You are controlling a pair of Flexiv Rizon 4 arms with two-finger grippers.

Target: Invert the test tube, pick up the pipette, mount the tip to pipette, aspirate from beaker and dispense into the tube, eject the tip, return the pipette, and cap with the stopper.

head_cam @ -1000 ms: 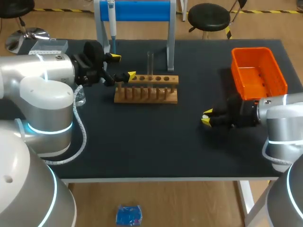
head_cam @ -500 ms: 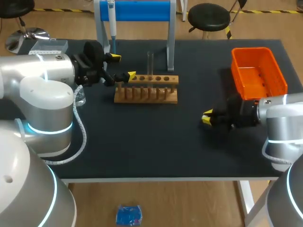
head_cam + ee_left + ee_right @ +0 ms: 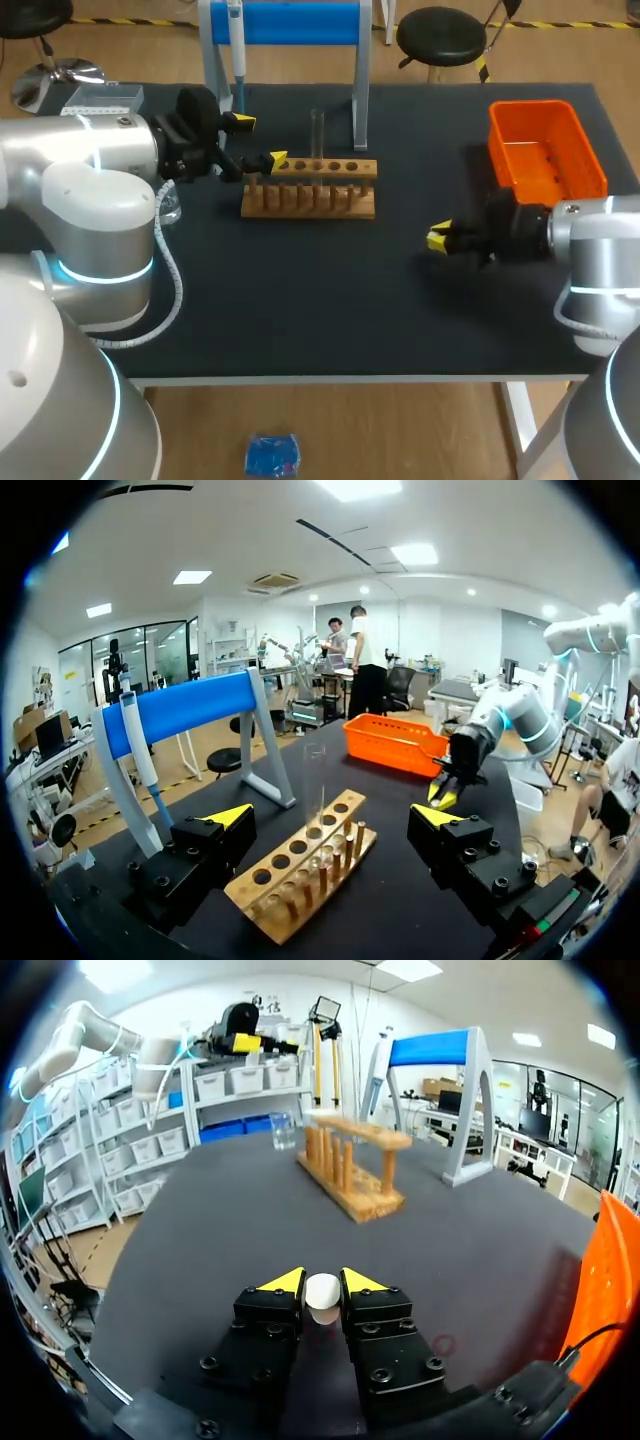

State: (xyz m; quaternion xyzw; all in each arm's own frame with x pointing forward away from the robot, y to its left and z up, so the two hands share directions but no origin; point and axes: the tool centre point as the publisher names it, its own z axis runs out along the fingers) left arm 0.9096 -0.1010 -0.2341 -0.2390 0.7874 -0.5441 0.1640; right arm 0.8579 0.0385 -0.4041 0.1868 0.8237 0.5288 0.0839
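Right wrist view shows our right gripper (image 3: 322, 1282) clenched on the stopper (image 3: 322, 1300), well right of the rack (image 3: 310, 190); our left gripper (image 3: 259, 140) gapes open by the rack's left end.

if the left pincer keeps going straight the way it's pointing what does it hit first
Most likely the wooden rack: its near end sits between the left pincer's open fingers, with the glass tube standing in it further along. Height is unclear.
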